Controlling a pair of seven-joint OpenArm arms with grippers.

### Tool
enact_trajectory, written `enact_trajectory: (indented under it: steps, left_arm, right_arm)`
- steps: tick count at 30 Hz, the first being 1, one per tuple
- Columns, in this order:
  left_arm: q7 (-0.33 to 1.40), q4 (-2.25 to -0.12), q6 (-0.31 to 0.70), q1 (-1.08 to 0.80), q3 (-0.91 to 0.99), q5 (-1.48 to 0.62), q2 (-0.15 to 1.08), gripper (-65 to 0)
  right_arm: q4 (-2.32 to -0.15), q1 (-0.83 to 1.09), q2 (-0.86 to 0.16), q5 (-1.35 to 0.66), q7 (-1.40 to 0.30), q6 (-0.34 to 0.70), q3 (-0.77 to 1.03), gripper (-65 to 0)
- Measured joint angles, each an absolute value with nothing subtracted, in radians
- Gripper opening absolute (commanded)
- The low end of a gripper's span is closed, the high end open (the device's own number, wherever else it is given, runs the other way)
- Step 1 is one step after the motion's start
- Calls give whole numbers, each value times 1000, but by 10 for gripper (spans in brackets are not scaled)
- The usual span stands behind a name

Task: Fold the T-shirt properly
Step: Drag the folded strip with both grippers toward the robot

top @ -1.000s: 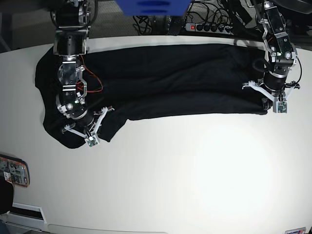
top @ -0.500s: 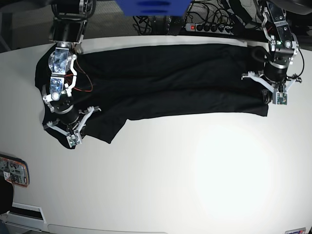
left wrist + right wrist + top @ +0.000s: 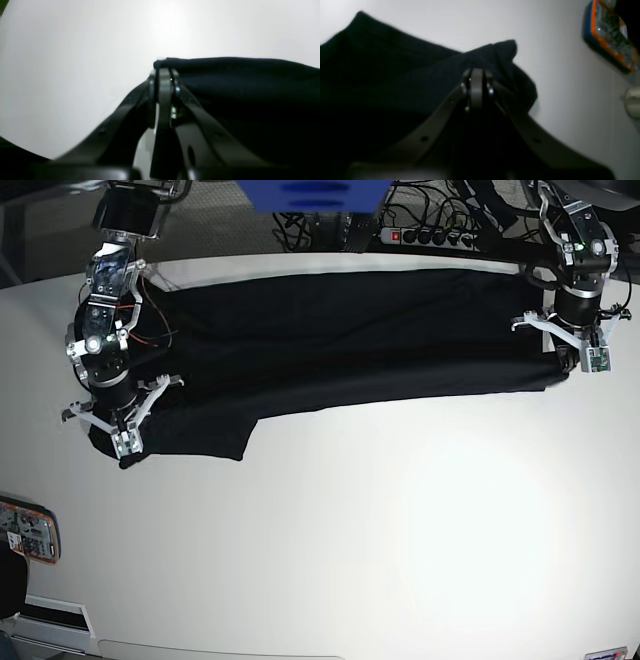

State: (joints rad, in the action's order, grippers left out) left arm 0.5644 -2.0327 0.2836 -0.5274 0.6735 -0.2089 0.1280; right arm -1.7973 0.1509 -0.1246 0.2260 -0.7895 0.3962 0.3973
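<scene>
Both arms now farther apart than a second ago: right end effector [image 3: 122, 442] swung outward toward the near-left edge of the cloth, left end effector [image 3: 580, 360] drawn up and outward at the near-right corner. T-shirt [image 3: 340, 340] pulled longer and flatter between them, lower hem straighter, the loose flap near the right arm tidied into a squarer corner. Reads as a stretch to smooth the folded band before the next fold; progress somewhere around the middle, with a crosswise fold likely still to come.

Left end effector [image 3: 163, 75] pinched shut on the T-shirt [image 3: 250, 82] at its corner, cloth edge taut just past the tips. Right end effector [image 3: 477, 75] likewise clamped on the T-shirt [image 3: 395, 80], a bunched fold rising above the jaws.

Pale, smooth, glossy tabletop [image 3: 400, 530], bright glare in the middle, bare in front of the garment. Orange-and-blue device [image 3: 28, 532] at the near-left edge, also caught in the right wrist view [image 3: 610, 37]. Beyond the far edge: power strip [image 3: 430, 237] with tangled cables, blue object [image 3: 312, 195] above.
</scene>
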Motion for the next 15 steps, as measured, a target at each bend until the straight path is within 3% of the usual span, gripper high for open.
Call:
enact_trajectory:
  steps: [15]
  left_arm:
    - [568, -2033, 284, -604, 674, -208, 125, -650]
  right_arm:
    - [-1851, 251, -121, 220, -791, 401, 493, -650]
